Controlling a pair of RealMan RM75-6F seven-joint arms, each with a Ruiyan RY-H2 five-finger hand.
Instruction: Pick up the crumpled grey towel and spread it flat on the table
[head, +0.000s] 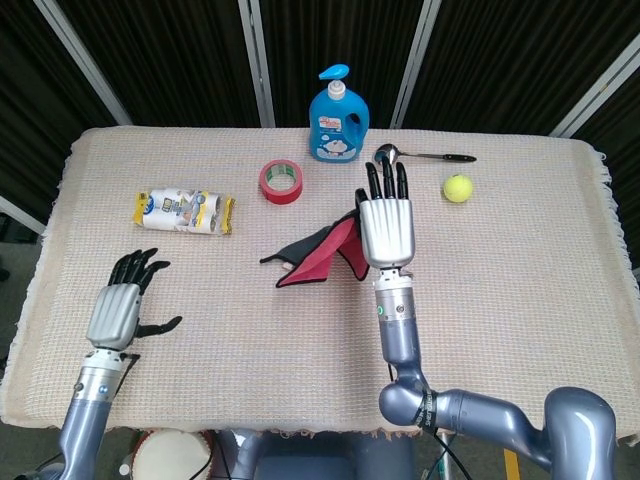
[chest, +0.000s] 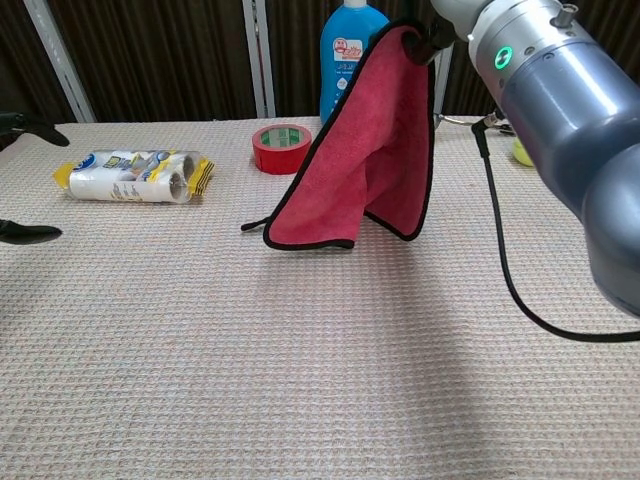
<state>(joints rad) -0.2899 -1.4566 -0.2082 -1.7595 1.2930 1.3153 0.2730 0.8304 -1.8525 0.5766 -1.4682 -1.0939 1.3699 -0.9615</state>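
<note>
The towel (head: 312, 255) is grey on one face and red on the other, with a dark hem. My right hand (head: 386, 228) grips its top corner and holds it up above the table's middle. In the chest view the towel (chest: 370, 150) hangs as a red sheet with its lower left end still resting on the table. The grip itself is at the frame's top edge there. My left hand (head: 120, 310) hovers open over the table's front left, fingers spread, well apart from the towel. Only its dark fingertips (chest: 25, 232) show in the chest view.
A blue detergent bottle (head: 338, 115) stands at the back centre, with a red tape roll (head: 281, 181) in front of it to the left. A spoon (head: 420, 156) and a yellow-green ball (head: 458, 188) lie at the back right. A pack of rolls (head: 185, 210) lies at the left.
</note>
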